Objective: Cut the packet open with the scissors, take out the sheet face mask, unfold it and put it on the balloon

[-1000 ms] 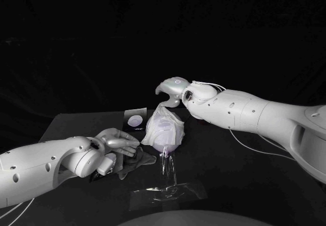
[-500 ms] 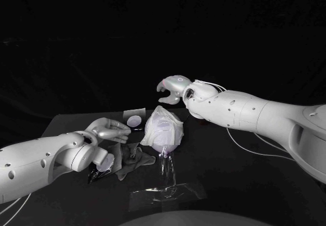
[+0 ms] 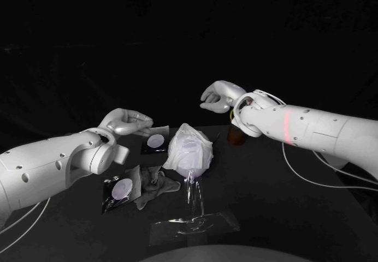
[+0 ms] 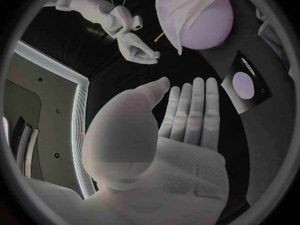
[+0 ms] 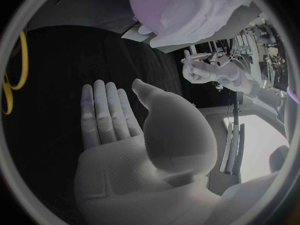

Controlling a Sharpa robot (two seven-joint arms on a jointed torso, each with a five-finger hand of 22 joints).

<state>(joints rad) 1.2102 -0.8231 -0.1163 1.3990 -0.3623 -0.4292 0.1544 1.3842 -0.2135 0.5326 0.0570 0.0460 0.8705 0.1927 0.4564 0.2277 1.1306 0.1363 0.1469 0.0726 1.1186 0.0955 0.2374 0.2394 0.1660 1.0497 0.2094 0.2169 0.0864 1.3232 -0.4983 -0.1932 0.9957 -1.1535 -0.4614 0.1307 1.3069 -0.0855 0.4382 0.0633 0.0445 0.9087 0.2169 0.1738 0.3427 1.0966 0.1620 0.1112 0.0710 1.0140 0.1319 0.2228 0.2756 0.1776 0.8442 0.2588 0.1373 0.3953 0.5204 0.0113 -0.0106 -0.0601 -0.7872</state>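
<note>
The pale purple balloon [image 3: 192, 161] stands on a clear stand [image 3: 193, 210] at the table's middle, with the white sheet mask [image 3: 187, 143] draped over its top and sides. My left hand [image 3: 126, 121] hangs above the table to the balloon's left, holding nothing, its fingers [image 4: 194, 110] partly curled. My right hand [image 3: 219, 96] is raised behind and to the right of the balloon, also holding nothing, its fingers [image 5: 103, 115] partly curled. One dark packet piece [image 3: 156, 141] lies behind the balloon's left side, and another [image 3: 119, 191] lies at the front left. The balloon [image 4: 212, 22] and mask [image 5: 194, 10] also appear in both wrist views.
A crumpled grey sheet [image 3: 154, 185] lies left of the stand, beside the front packet piece. Yellow loops [image 5: 12, 70] show in the right wrist view. A small dark reddish thing [image 3: 235, 136] sits on the table under my right forearm.
My left hand has moved away from beside the grey sheet, uncovering the front packet piece. My right hand has risen up and to the right, away from the balloon's top.
</note>
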